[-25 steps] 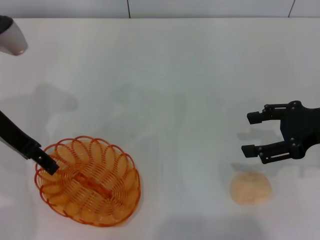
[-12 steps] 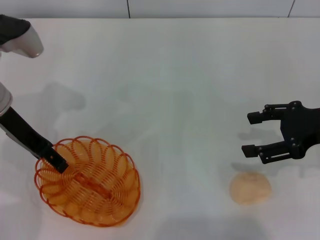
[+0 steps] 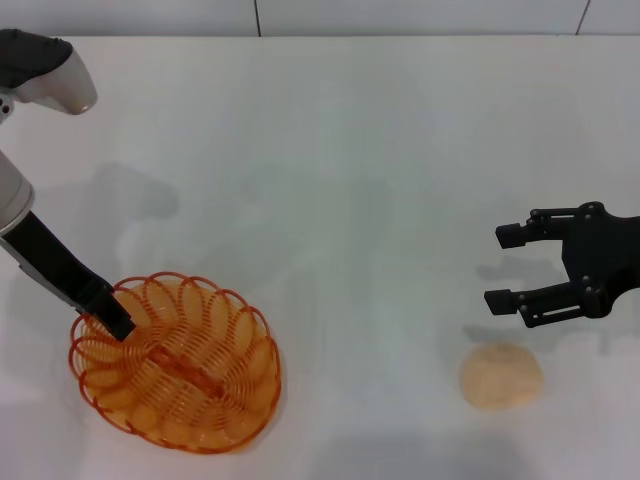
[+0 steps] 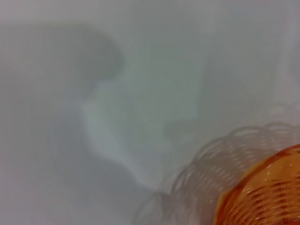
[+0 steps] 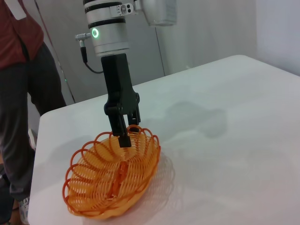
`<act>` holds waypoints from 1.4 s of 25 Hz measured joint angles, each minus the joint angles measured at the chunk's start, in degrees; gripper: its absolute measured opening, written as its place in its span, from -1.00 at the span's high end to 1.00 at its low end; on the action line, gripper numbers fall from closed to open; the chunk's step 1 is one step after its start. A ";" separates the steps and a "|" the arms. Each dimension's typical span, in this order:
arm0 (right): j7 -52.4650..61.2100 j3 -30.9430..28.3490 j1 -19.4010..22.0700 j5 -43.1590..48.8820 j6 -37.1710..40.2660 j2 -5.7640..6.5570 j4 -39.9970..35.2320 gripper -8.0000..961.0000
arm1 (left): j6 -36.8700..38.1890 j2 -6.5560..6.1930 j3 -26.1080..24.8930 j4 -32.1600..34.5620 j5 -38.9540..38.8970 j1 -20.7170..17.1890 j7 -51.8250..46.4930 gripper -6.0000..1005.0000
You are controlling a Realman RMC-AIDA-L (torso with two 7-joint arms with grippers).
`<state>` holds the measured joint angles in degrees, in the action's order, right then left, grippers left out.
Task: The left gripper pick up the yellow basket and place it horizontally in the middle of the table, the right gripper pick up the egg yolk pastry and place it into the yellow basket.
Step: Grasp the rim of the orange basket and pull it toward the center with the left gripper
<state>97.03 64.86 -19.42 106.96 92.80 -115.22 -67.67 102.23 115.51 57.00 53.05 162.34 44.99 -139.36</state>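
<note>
Left gripper (image 5: 125, 132): I see it clamped on the yellow basket (image 3: 175, 363) rim, near-left corner.
Right gripper (image 3: 512, 268): fingers spread, empty, beside the egg yolk pastry (image 3: 501, 376), near-right edge.
Progress: I judge basket placement at the table (image 3: 350, 180) middle unfinished; pastry untouched.

A robot lab or test room, by the look of it: a plain white counter (image 3: 350, 150) set against bare grey wall panels (image 5: 206, 33), an industrial arm with a green ring light (image 5: 95, 33), and a person (image 5: 23, 93) standing just beside the counter.
</note>
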 joint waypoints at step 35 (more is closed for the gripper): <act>0.00 -0.09 0.61 0.00 0.15 0.00 -0.48 -0.75 | -0.31 0.28 2.97 -0.93 -0.32 0.14 0.73 0.68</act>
<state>97.03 64.77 -18.81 106.96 92.95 -115.22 -68.15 101.92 115.79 59.98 52.12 162.02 45.12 -138.63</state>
